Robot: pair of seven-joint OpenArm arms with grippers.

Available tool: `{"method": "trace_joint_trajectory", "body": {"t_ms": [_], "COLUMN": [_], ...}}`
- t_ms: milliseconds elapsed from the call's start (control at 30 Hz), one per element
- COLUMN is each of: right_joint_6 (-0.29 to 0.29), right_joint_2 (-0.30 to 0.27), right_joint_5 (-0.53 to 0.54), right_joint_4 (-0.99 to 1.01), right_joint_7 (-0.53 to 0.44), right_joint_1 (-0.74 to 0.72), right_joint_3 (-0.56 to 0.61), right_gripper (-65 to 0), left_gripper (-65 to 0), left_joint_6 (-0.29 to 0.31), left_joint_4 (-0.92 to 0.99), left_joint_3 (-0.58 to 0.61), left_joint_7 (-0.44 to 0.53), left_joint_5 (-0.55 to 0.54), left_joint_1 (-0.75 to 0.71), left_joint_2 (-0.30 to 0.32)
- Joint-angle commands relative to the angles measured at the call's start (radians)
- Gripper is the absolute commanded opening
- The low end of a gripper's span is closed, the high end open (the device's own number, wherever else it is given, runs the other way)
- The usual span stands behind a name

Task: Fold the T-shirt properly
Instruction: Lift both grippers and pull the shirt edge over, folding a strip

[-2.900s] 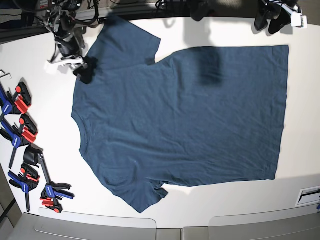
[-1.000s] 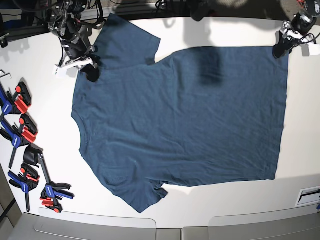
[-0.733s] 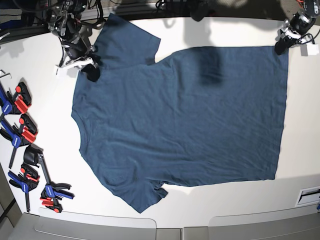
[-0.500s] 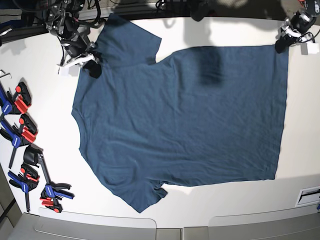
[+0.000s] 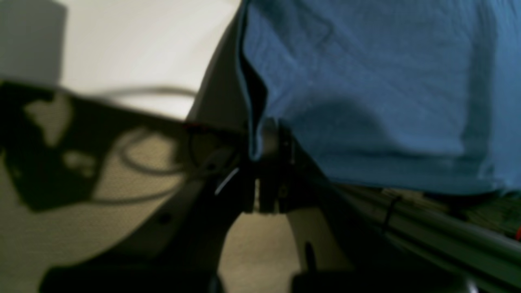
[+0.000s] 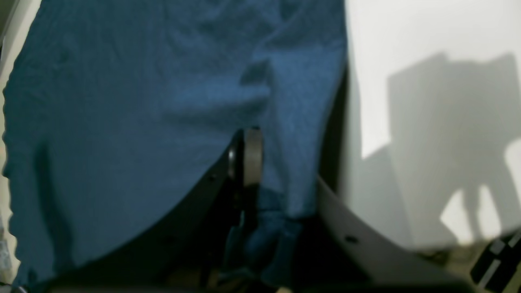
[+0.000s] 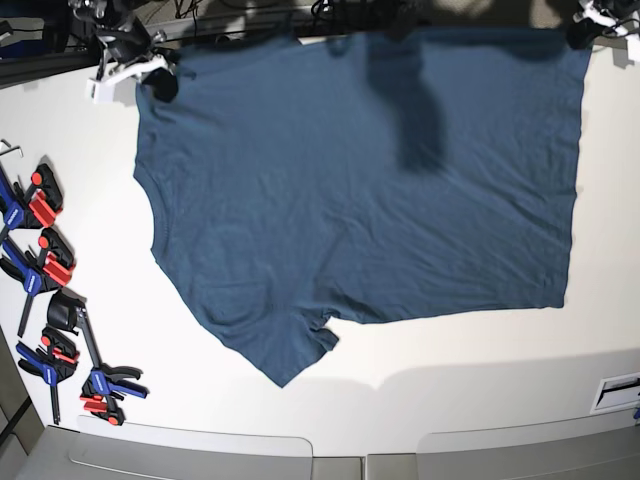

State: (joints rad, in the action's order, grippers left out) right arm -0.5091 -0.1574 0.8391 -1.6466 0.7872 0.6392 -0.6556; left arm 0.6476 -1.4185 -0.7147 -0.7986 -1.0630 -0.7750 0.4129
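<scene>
- The T-shirt (image 7: pixel 360 180) lay spread on the white table (image 7: pixel 470 385), long axis across the base view, far edge raised
- The right gripper (image 7: pixel 158 80) pinched the shoulder corner, the left gripper (image 7: pixel 582 32) the hem corner — the cloth lay nearward of both

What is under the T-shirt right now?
The white table shows on three sides of the T-shirt. Anything lying directly beneath the cloth is covered.

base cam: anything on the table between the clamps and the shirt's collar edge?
Nothing. In the base view, bare white table separates the clamps from the T-shirt collar edge.
</scene>
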Motion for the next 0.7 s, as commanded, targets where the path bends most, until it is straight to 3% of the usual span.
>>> {"method": "trace_joint_trajectory", "body": {"t_ms": [0, 233, 400, 667], "right_joint_6": [-0.004, -0.005, -0.006, 0.018], "right_joint_2": [-0.011, -0.003, -0.003, -0.020], "right_joint_5": [0.017, 0.082, 0.076, -0.170], "right_joint_4": [-0.026, -0.107, -0.170, -0.148], "right_joint_7": [-0.018, -0.002, -0.027, -0.097], "right_joint_1": [0.027, 0.142, 0.100, -0.113], "right_joint_3": [-0.013, -0.037, -0.038, 0.047], "right_gripper": [-65.0, -65.0, -65.0, -65.0], "left_gripper": [-65.0, -65.0, -65.0, -65.0], "left_joint_6": [0.005, 0.005, 0.004, 0.003], "left_joint_4": [-0.031, -0.140, -0.180, -0.178], "left_joint_3": [-0.013, -0.024, -0.023, -0.023], "left_joint_7": [0.013, 0.019, 0.028, 0.033], "left_joint_5": [-0.013, -0.012, -0.011, 0.071], "left_joint_1": [-0.026, -0.064, 0.018, 0.177], "left_joint_2": [0.020, 0.019, 0.020, 0.019]}}
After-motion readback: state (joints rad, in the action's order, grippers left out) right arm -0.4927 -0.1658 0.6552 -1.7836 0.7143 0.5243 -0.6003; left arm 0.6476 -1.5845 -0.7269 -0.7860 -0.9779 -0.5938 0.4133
